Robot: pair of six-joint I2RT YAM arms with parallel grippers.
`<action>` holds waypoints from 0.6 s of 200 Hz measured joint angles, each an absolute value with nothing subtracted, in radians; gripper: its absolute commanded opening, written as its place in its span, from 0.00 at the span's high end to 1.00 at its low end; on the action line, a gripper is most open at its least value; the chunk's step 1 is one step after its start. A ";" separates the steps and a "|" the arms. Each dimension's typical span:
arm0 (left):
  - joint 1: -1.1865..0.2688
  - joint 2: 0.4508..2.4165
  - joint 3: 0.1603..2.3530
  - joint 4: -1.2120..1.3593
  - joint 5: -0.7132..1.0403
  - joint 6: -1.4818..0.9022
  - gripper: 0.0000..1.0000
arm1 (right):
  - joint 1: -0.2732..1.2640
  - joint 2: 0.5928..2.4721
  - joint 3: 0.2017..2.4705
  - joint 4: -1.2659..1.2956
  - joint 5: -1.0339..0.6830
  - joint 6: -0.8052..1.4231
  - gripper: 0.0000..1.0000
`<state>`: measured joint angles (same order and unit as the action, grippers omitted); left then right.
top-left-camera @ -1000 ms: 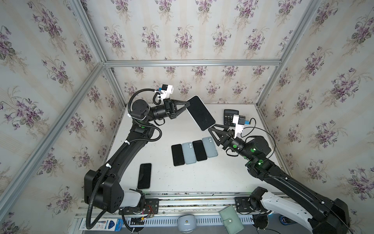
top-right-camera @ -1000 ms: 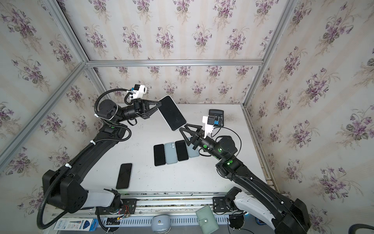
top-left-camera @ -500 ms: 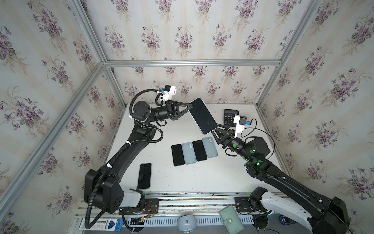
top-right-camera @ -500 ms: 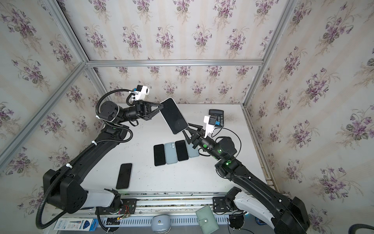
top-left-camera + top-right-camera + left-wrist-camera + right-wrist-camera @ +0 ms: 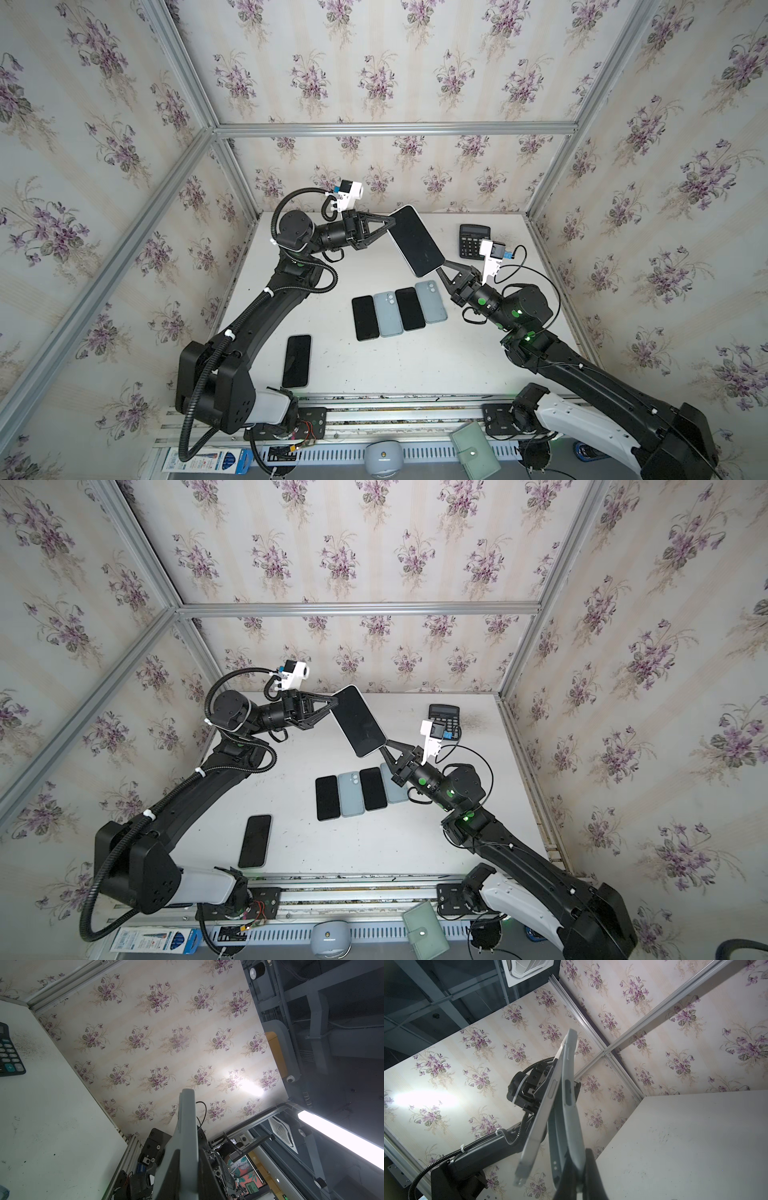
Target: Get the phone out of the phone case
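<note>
The phone [image 5: 415, 241] [image 5: 358, 721], dark screen up, hangs tilted in the air above the table's back. My left gripper [image 5: 388, 224] [image 5: 332, 704] [image 5: 188, 1159] is shut on its upper end, where phone and grey-blue phone case [image 5: 187, 1118] sit together. My right gripper [image 5: 440, 270] [image 5: 384, 746] [image 5: 580, 1165] is shut on the case's lower corner. In the right wrist view the phone's silver edge [image 5: 542, 1109] has lifted away from the phone case [image 5: 571, 1093] at the lower end, leaving a wedge-shaped gap.
A row of two black phones [image 5: 365, 318] and two grey-blue cases [image 5: 387, 313] lies mid-table under the held phone. Another black phone [image 5: 296, 360] lies front left. A calculator [image 5: 473, 241] sits back right. The white table [image 5: 415, 365] is walled on three sides.
My right gripper was already at the phone's lower corner and has shut on the case. The left arm has held the phone nearly still.
</note>
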<state>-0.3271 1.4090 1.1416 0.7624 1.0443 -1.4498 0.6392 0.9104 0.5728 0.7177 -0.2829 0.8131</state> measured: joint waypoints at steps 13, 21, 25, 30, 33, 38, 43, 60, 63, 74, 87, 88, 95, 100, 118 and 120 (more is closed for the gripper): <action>-0.327 1.414 1.106 0.762 1.028 -1.439 0.88 | 0.639 0.909 0.559 0.703 -0.277 0.824 1.00; -0.326 1.418 1.085 0.762 1.017 -1.431 0.81 | 0.638 0.909 0.555 0.690 -0.272 0.831 1.00; -0.325 1.420 1.074 0.762 1.013 -1.426 0.79 | 0.638 0.909 0.554 0.686 -0.271 0.833 1.00; -0.325 1.423 1.060 0.762 1.004 -1.422 0.75 | 0.638 0.909 0.554 0.672 -0.272 0.840 1.00; -0.325 1.424 1.052 0.762 1.000 -1.421 0.73 | 0.638 0.909 0.554 0.668 -0.273 0.841 1.00; -0.326 1.427 1.039 0.761 1.000 -1.420 0.68 | 0.640 0.909 0.553 0.658 -0.276 0.841 1.00; -0.327 1.429 1.026 0.759 1.001 -1.415 0.64 | 0.640 0.909 0.551 0.650 -0.277 0.841 1.00; -0.331 1.437 0.988 0.747 1.000 -1.400 0.55 | 0.640 0.907 0.534 0.630 -0.276 0.863 1.00; -0.332 1.439 0.980 0.746 0.998 -1.391 0.55 | 0.640 0.907 0.529 0.625 -0.276 0.865 1.00; -0.332 1.443 0.959 0.738 0.989 -1.384 0.50 | 0.640 0.904 0.516 0.606 -0.267 0.877 1.00; -0.334 1.450 0.940 0.723 0.972 -1.355 0.46 | 0.640 0.904 0.503 0.579 -0.255 0.905 1.00; -0.334 1.450 0.939 0.723 0.971 -1.354 0.46 | 0.640 0.905 0.502 0.578 -0.254 0.908 1.00; -0.336 1.457 0.930 0.715 0.964 -1.343 0.40 | 0.640 0.905 0.495 0.565 -0.250 0.920 1.00; -0.337 1.461 0.926 0.709 0.960 -1.333 0.38 | 0.640 0.907 0.489 0.553 -0.249 0.929 1.00; -0.349 1.478 0.915 0.664 0.935 -1.292 0.26 | 0.640 0.917 0.462 0.519 -0.234 0.969 1.00; -0.350 1.479 0.913 0.658 0.934 -1.287 0.25 | 0.640 0.917 0.461 0.518 -0.232 0.973 1.00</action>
<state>-0.3500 1.4792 0.9131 0.6582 0.9340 -1.2865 0.6395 0.9173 0.4610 0.5182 -0.2317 0.9726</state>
